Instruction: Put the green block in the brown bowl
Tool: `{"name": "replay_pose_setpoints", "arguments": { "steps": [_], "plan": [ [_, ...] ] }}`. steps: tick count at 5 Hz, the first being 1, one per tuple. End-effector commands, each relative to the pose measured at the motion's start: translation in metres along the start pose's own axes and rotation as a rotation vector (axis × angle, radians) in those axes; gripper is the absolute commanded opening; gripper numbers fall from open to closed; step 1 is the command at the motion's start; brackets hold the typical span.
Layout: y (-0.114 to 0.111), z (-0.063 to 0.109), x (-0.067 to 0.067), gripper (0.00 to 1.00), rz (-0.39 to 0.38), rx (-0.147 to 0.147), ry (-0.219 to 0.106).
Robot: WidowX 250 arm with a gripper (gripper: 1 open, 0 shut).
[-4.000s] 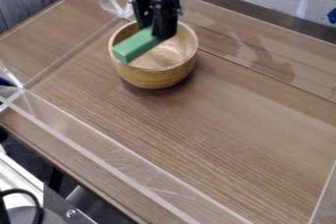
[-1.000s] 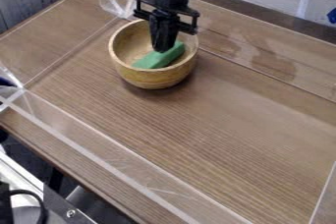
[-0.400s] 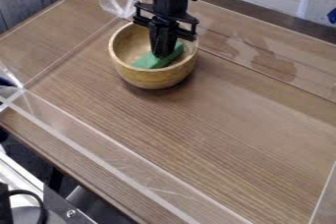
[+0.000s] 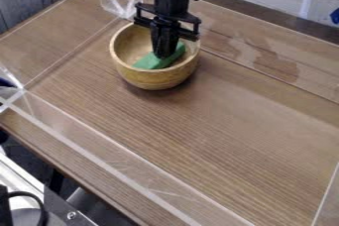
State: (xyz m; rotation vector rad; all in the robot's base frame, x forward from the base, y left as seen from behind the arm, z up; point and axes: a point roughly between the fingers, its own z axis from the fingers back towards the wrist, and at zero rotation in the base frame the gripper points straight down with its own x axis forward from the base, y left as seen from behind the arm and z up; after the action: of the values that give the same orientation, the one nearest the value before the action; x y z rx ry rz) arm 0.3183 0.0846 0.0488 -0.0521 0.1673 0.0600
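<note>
The brown bowl (image 4: pixel 130 70) sits on the wooden table at upper centre. The green block (image 4: pixel 154 62) lies inside it, toward the right side of its floor. My black gripper (image 4: pixel 165 50) points straight down into the bowl, directly over the block's middle. Its fingers are pressed together and look shut on the block's middle, which they partly hide. Whether the block rests on the bowl's floor or hangs just above it I cannot tell.
Clear acrylic walls (image 4: pixel 79 141) fence the wooden table (image 4: pixel 212 131) on all sides. A white object (image 4: pixel 322 2) stands beyond the far right wall. The table's front edge drops off at the lower left.
Four seconds ago the block was tilted on the bowl's left rim. Over the last second the gripper held still inside the bowl.
</note>
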Motion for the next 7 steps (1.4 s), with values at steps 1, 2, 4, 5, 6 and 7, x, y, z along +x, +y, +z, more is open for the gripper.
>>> {"name": "replay_pose_setpoints", "arguments": {
  "steps": [1, 2, 4, 5, 6, 7],
  "plan": [
    [-0.001, 0.011, 0.005, 0.0, 0.048, 0.004, -0.061],
    [0.0, 0.016, 0.001, 0.0, 0.056, -0.023, -0.042],
    [0.0, 0.009, 0.001, 0.0, 0.058, -0.04, 0.0],
    [-0.001, -0.002, 0.004, 0.0, 0.05, -0.03, 0.023],
    [0.004, -0.015, 0.003, 0.0, 0.06, -0.062, 0.025],
    [0.008, -0.029, 0.002, 0.0, 0.07, -0.094, 0.026]
  ]
}}
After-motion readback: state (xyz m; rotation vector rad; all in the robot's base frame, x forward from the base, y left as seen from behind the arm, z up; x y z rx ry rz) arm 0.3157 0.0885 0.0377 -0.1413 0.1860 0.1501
